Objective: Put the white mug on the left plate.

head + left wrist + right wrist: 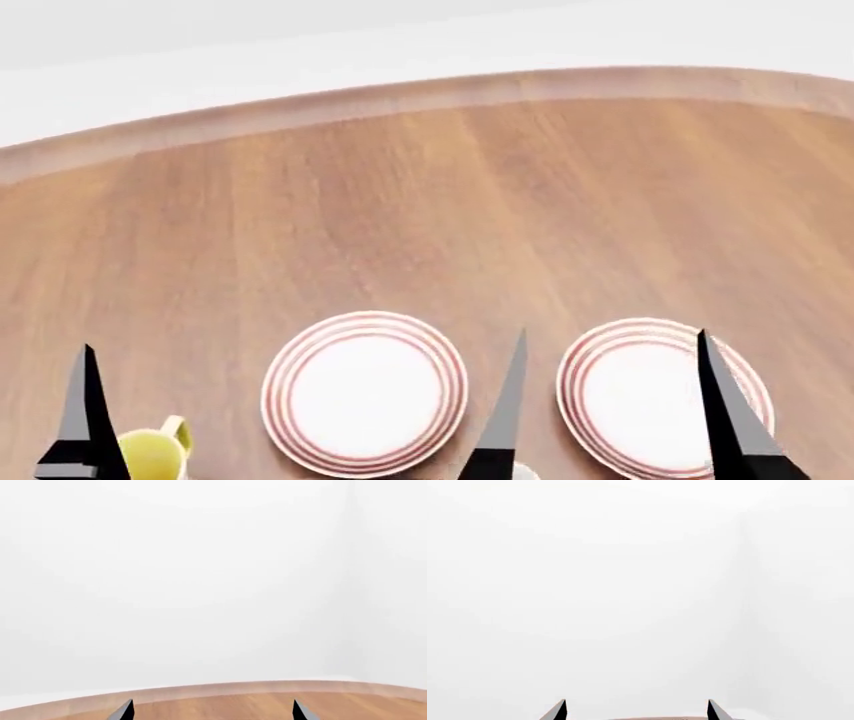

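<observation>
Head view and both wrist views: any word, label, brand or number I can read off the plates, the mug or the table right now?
None: no text, number or sign shows in any view.
Left plate: only thin red rings, no lettering.
Right plate: the same red rings, no lettering.
Yellow mug: plain, cut off by the frame edge.
Table: bare wood grain.
Wrist views: white wall, table edge and dark fingertips only.

Left gripper (212, 711) fingers spread; right gripper (635, 711) likewise.
</observation>
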